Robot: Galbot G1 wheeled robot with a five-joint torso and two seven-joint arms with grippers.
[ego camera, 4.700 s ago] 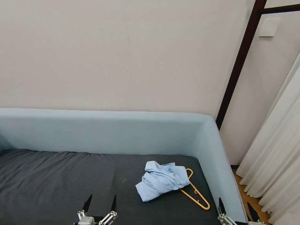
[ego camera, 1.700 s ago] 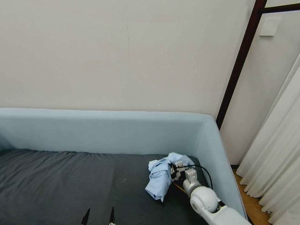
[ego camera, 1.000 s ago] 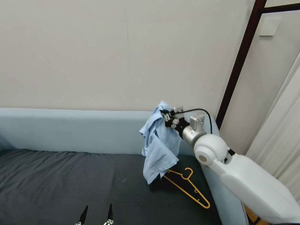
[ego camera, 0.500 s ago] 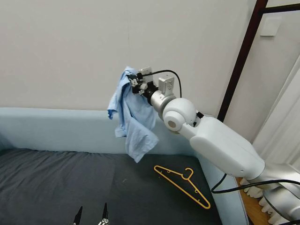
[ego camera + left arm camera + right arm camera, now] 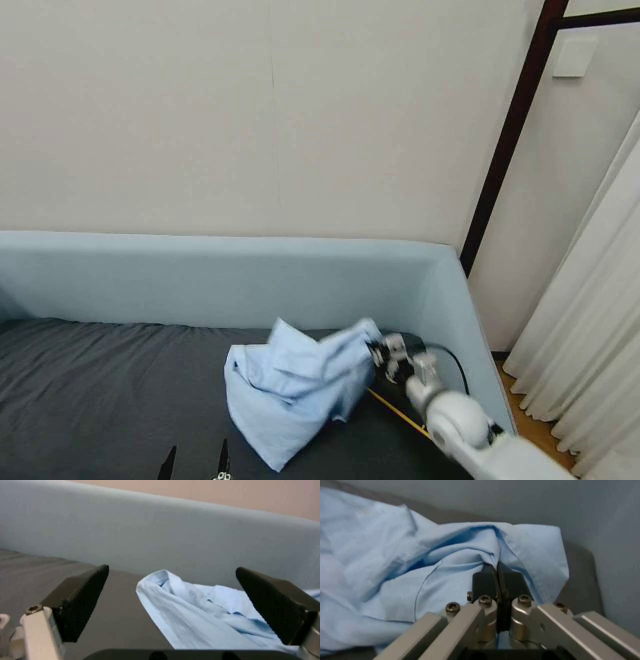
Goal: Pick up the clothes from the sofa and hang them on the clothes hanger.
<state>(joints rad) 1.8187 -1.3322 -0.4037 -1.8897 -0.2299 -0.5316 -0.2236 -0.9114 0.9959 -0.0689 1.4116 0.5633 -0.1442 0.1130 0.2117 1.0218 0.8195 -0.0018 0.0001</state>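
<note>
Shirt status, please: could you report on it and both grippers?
Right gripper shut on light blue shirt, lying on sofa seat. Left gripper open, low in front. Orange hanger partly under shirt.

Right claw (image 5: 497, 569) pinched closed; left claw (image 5: 171, 573) spread wide.

head view looks down over the sofa (image 5: 200, 280); both wrist views sit low and close, all sharing the shirt (image 5: 295, 385)
</note>
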